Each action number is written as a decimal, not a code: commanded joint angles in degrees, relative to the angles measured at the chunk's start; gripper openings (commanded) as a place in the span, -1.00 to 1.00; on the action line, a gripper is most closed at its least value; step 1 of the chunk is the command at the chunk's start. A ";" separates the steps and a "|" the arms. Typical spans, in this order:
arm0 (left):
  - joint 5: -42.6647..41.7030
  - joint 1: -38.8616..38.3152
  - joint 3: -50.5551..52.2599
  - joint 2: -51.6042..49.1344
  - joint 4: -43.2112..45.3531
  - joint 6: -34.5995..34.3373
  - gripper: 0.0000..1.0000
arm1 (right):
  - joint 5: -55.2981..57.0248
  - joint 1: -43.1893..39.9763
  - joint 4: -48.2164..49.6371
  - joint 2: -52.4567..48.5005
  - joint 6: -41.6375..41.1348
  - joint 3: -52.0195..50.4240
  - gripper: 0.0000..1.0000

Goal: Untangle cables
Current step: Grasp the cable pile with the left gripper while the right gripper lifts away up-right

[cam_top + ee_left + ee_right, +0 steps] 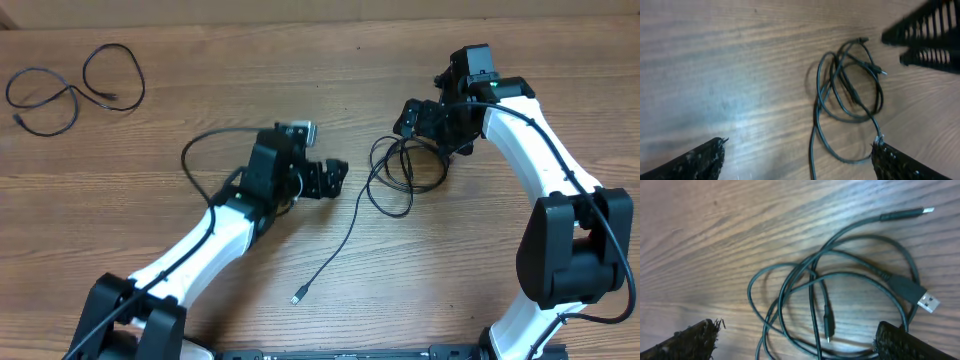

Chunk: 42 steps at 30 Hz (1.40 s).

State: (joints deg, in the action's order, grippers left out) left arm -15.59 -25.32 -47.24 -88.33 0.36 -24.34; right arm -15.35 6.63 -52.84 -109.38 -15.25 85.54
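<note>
Wooden tabletop [200,60], seen from overhead and from both wrists.

Tangled cables [405,165] lay right of centre, a loose knot of thin black loops overlapping one another. One strand ran out of the knot's left side, down and leftward across bare wood, ending in a small plug [298,296] near the front edge. A lone cable [72,93] sat in the far left corner in two open loops, well apart from the knot and from both arms.

Left arm [215,235] reached in from the front left. Left jaws stood apart, pointing toward the knot, just left of it with a gap of bare wood between. In the left wrist view its fingers [695,162] framed the bottom corners, with the knot [852,92] lying between and beyond them. The lower loop seemed to meet the right-hand fingertip there; I could not tell whether they touched.

Right arm [530,140] came round from the right. Right jaws were also apart, held over the knot's upper edge. They gripped nothing. Its fingers [687,342] showed at the bottom corners of its own view, the loops [812,277] spread flat on the wood between them. A silver-tipped flat plug [929,301] lay at the knot's right side, a small dark plug [828,325] inside the loops, and a slim connector [905,214] pointed away at top right. One loop passed close by the right-hand finger; contact was unclear.
</note>
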 commanded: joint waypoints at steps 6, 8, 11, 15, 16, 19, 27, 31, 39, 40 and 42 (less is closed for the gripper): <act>-0.24 -2.51 -12.98 -11.45 -0.92 4.59 0.88 | -3.89 -5.64 -4.74 7.45 -2.95 3.76 0.82; -0.94 -3.78 -14.43 -14.56 0.24 6.16 0.88 | -4.76 -7.61 -5.86 9.94 -2.91 3.76 0.82; -0.83 -5.40 -16.02 -18.86 1.95 7.58 0.85 | -4.92 -10.45 -8.22 13.70 -2.89 3.76 0.82; -0.39 -6.58 -16.68 -24.02 7.78 7.65 0.81 | -4.90 -12.59 -11.65 17.29 -2.89 3.76 0.82; -0.48 -6.62 -16.68 -25.33 9.51 7.58 0.77 | -4.92 -12.76 -12.33 17.92 -2.91 3.76 0.82; -0.57 -6.62 -16.68 -28.46 12.74 6.40 0.64 | -4.92 -12.76 -13.53 19.02 -2.91 3.76 0.82; -0.98 -6.64 -16.68 -32.48 17.31 5.90 0.40 | -4.90 -12.76 -13.49 18.99 -2.95 3.74 0.82; -1.40 -6.73 -16.68 -32.54 17.57 5.92 -0.12 | -4.90 -12.76 -13.49 18.99 -2.95 3.74 0.82; -1.27 -6.73 -16.68 -32.54 17.75 5.97 -0.91 | -4.94 -12.70 -13.73 18.99 -2.97 3.67 0.83; -0.85 -6.69 -16.68 -32.54 17.73 5.95 -0.92 | -4.94 -12.70 -13.79 18.95 -2.97 3.67 0.83; -0.55 -6.05 -16.68 -32.50 18.03 5.92 -0.92 | -4.92 -12.70 -13.97 18.93 -2.95 3.65 0.83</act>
State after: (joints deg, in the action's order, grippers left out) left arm -16.49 -32.01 -62.76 -119.87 17.85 -19.07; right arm -19.73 -6.17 -66.74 -90.91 -18.00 88.03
